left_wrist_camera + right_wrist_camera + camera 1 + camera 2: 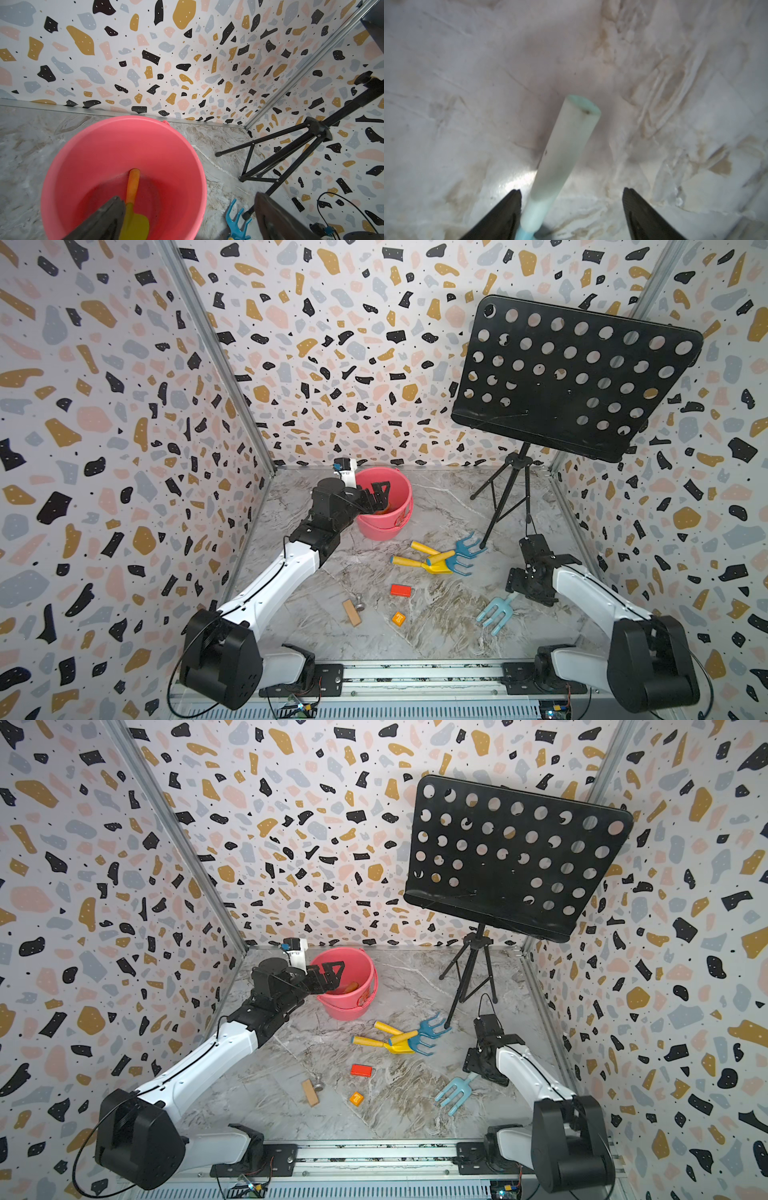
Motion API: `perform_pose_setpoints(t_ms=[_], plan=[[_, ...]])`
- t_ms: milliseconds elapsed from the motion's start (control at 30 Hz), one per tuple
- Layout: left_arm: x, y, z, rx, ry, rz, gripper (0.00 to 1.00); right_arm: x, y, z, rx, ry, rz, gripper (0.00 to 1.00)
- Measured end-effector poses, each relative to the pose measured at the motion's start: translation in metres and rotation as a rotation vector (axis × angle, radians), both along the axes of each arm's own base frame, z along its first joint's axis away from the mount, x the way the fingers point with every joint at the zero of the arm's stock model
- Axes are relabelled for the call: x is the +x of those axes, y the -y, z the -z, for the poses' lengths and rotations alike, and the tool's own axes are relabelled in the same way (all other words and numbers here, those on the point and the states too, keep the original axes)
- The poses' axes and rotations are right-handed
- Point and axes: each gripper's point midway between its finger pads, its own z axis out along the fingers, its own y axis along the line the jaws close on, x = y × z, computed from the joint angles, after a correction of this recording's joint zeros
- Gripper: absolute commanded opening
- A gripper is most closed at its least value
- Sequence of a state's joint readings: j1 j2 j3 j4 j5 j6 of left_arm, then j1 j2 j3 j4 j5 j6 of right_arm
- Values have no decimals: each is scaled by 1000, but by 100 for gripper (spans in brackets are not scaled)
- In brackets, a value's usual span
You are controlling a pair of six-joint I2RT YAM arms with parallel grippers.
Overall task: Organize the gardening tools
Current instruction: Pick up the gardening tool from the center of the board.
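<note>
Right wrist view: the fork [566, 158] lies on the table [467, 83] near its right edge, its handle between the wide-apart, empty jaws of the right gripper [571, 190]. Mid-table, two rakes [466, 546] and a scoop [436, 569] lie bunched together. By the back edge, the left gripper [187, 196], spread wide and empty, hangs over the bucket [116, 145], trowel [135, 220] inside.

light-blue fork [496, 614] handle hidden beneath right end effector [524, 588], trowel [135, 220] blade cropped

I saw a pink bucket [384, 529] with a yellow-green, orange-handled trowel [136, 224] inside. Mid-frame lay a yellow scoop [436, 568]; lower right, a light-blue fork [494, 614]. The walls [104, 406] wore terrazzo speckle; the floor [415, 639] was grey marble.
</note>
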State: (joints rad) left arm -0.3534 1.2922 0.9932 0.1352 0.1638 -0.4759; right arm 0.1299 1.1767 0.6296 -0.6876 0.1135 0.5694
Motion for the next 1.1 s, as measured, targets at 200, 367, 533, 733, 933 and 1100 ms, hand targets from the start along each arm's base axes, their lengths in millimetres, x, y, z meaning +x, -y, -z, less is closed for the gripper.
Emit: perform_pose_setpoints(t_ms=[200, 367, 533, 733, 933, 1100], plan=[[-16, -2, 10, -5, -37, 17, 99, -5, -14, -27, 107, 107, 3, 85], [-28, -6, 22, -10, -78, 15, 100, -24, -30, -19, 211, 89, -1, 84], [-37, -7, 34, -23, -113, 17, 99, -44, -47, -2, 318, 19, -2, 82], [-44, -10, 42, -30, -140, 9, 99, -54, -68, 7, 412, -9, -29, 79], [-47, -11, 43, -35, -148, -6, 99, -41, -93, 3, 490, 20, -79, 74], [-53, -16, 51, -22, -164, -24, 99, -28, -113, 3, 560, 34, -113, 69]])
